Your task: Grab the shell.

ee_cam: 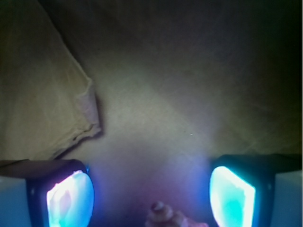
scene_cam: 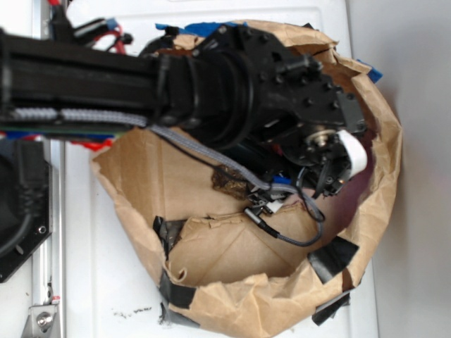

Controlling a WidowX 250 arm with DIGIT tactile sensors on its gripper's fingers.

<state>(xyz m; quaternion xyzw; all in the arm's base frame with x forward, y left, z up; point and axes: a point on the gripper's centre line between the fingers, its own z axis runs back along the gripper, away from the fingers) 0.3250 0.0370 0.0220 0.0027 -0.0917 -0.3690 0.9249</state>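
paper bag: brown, black tape patches
arm: black
finger pads: glowing cyan-white
shell: pale pinkish-tan

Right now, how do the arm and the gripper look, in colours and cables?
The arm is black with visible screw heads, a grey braided cable running along it, and a white round part near the wrist. In the wrist view, the gripper has two dark-framed pads glowing cyan-white.
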